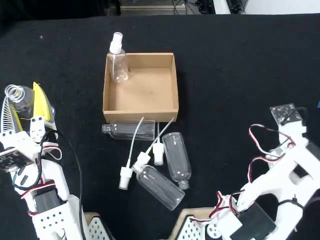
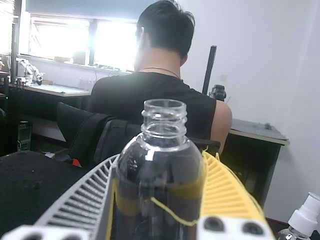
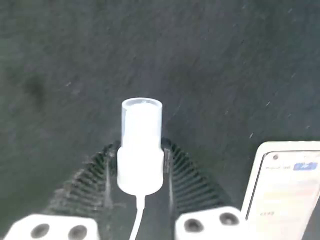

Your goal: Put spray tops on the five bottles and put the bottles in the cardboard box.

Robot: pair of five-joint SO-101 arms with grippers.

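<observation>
An uncapped bottle [image 2: 163, 150] is held upright, clamped between the left fingers [image 2: 226, 190], at the left side of the tabletop [image 1: 240, 60]. A spray top [image 3: 142, 125] is clamped in the right fingers [image 3: 192, 180], well apart to the right, with its tube trailing toward the wrist. By judgement, that tube must be aimed into the open neck.

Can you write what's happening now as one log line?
left hand: holding open bottle | right hand: holding spray top | box: capped bottle inside | table: three bottles lying
</observation>
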